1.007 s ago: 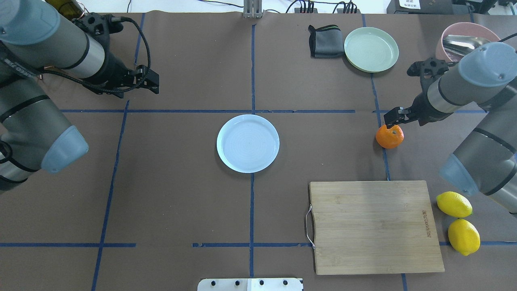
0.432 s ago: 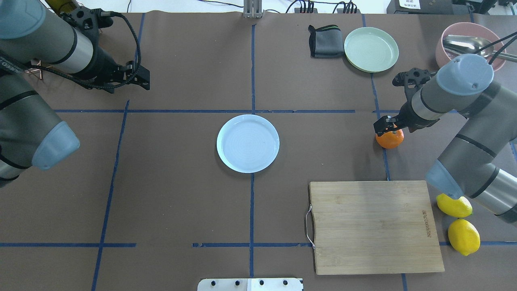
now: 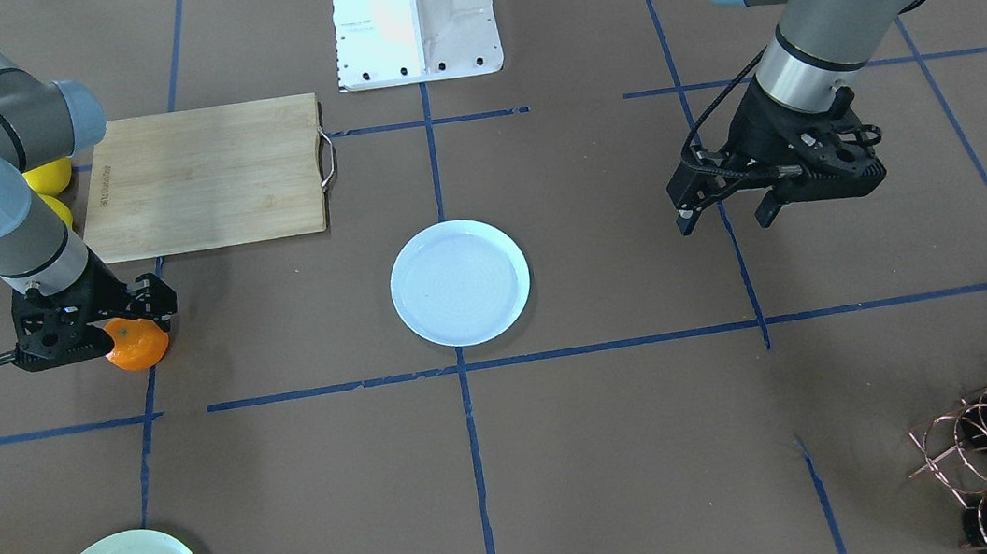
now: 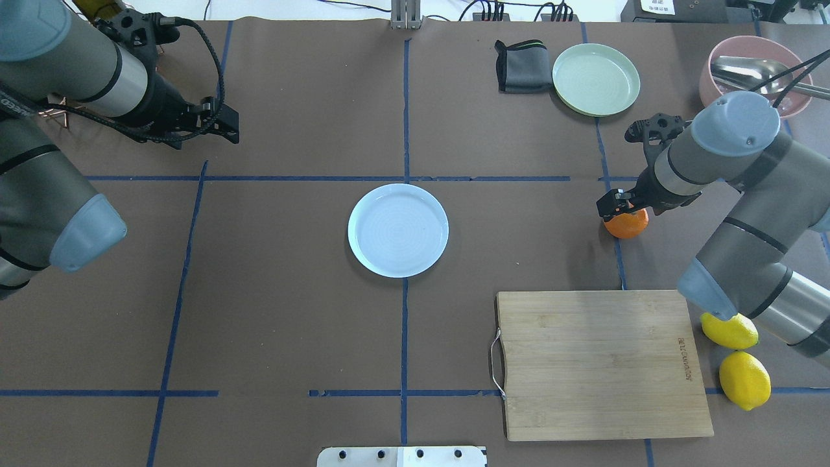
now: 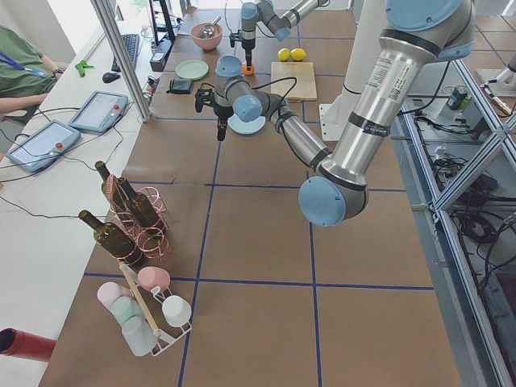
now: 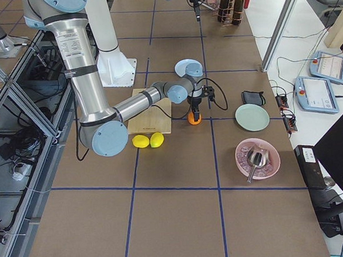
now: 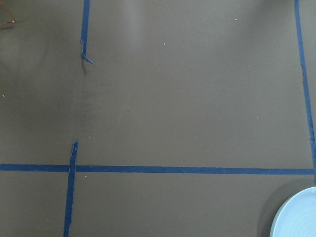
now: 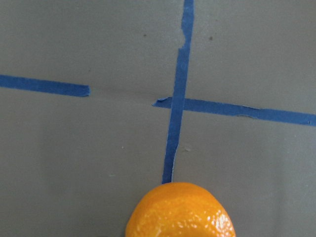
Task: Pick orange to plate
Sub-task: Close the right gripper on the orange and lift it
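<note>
Left of the round pale-blue plate [image 4: 397,230], the left fingers [image 3: 768,207] hang released. Right of it, the small orange fruit [image 4: 628,224] sits on the brown worktop [image 4: 292,324] under the right fingers [image 4: 608,205]; whether they clench, I cannot tell. Grasping stage, likely; next: clench firmly, lift plateward.

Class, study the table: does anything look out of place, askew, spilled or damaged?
Only the blue tape lines on the brown table cover: in the left wrist view one strip ends torn and curled, leaving a gap; in the right wrist view another stops short of the crossing. Nothing looks spilled or toppled.
</note>
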### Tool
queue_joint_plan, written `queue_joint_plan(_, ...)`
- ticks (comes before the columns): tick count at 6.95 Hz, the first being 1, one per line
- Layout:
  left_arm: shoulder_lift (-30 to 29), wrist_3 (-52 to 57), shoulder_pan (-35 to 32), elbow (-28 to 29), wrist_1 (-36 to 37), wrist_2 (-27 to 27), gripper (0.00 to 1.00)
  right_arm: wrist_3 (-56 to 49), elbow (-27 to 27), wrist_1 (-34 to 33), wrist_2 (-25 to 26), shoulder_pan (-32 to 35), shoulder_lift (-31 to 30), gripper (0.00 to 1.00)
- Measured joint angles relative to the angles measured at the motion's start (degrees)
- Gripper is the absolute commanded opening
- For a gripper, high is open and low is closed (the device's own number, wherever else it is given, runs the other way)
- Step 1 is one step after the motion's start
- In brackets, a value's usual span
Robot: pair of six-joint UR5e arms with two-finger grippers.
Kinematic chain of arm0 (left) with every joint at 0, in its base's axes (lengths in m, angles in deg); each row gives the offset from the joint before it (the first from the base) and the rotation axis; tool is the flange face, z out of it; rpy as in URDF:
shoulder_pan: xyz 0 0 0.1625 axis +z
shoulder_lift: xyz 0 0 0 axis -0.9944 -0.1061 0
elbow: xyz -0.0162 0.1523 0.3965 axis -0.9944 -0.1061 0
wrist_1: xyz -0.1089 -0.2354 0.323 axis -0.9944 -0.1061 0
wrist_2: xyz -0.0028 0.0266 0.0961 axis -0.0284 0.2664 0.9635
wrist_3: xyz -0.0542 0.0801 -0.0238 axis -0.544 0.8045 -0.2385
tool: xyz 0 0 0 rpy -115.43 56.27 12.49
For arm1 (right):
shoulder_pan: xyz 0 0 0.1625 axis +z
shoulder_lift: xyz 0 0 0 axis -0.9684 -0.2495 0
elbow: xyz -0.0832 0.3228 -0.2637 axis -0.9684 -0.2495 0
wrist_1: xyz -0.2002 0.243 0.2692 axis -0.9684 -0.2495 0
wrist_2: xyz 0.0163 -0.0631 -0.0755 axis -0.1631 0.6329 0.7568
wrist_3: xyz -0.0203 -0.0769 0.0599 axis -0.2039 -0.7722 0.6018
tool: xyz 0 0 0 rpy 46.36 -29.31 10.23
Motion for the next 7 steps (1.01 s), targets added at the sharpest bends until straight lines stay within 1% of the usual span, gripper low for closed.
queue_joint_plan(2,0.81,0.00,-0.01,-0.49,-0.05,0.00,1.00,-0.01,-1.68,-0.01,0.24,-0.27,0.86,0.99)
queue_joint_plan(3,1.19,0.00,-0.01,-0.73,-0.06,0.00,1.00,0.01,-2.52,-0.01,0.25,-0.30,1.31,0.75)
queue_joint_plan(4,1.35,0.02,0.00,-0.79,-0.06,0.00,1.00,-0.03,-2.81,0.01,0.21,-0.31,1.52,0.30)
queue_joint_plan(5,1.39,0.06,0.04,-0.81,-0.06,0.00,1.00,-0.08,-2.73,0.05,0.20,-0.24,1.59,0.00)
queue_joint_plan(7,1.64,2.59,-0.34,-0.88,-0.04,-0.06,1.00,0.01,-1.14,0.06,0.13,-0.15,1.65,0.00)
